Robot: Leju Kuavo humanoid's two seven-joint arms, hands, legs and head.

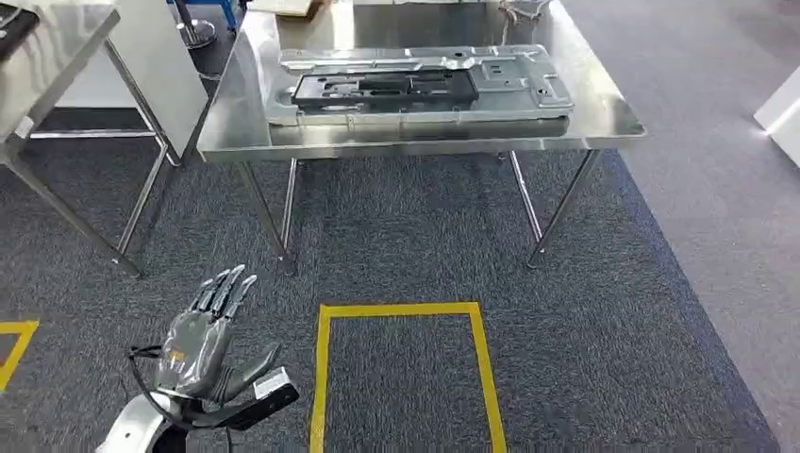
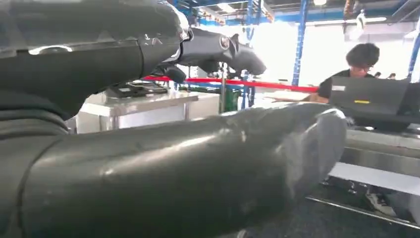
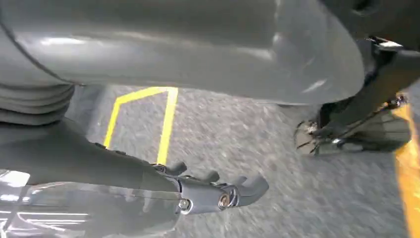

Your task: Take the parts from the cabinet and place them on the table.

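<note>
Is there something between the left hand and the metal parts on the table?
No object visibly blocks it. The left hand is raised, empty, over the carpet. The parts lie on the steel table ahead; between lie bare carpet and the table's near edge.

Ahead of me a steel table (image 1: 236, 132) is standing on grey carpet (image 1: 415, 236), carrying a large grey metal panel (image 1: 528, 80) with a smaller dark part (image 1: 382, 88) lying on top of it.
</note>
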